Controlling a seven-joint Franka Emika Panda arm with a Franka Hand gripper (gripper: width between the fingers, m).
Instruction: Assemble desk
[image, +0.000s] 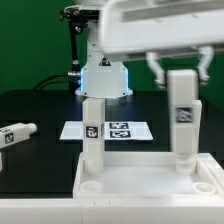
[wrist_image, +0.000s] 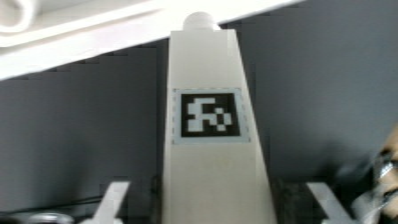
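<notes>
Nearest the exterior camera lies the white tabletop (image: 140, 172), flat on the black table (image: 40, 105), with round sockets showing at its two near corners. Two white legs stand upright on its far edge. The second leg (image: 93, 125) stands at the far corner on the exterior view's left, free of the arm, a black-and-white tag on the face toward the camera. The held leg (image: 182, 115) hangs in the air, in front of the leg at the far corner on the exterior view's right, also tagged. The gripper (image: 181, 78) hangs over this leg from above, its jaws closed partway on the leg's upper end, one finger against each side. A loose leg (image: 15, 134) lies on its side on the table, well apart from the tabletop at the exterior view's left edge. Beyond the tabletop, between the two standing legs, lies the marker board (image: 140, 131), and farther back stands the robot base (image: 105, 78). In the wrist view the held leg (wrist_image: 214, 150) fills the middle of the picture lengthwise, its square tag (wrist_image: 210, 115) facing the camera and its narrow end pointing away. The grey fingers (wrist_image: 118, 200) flank its wide end on both sides. The contact itself is too dim there to make out.
</notes>
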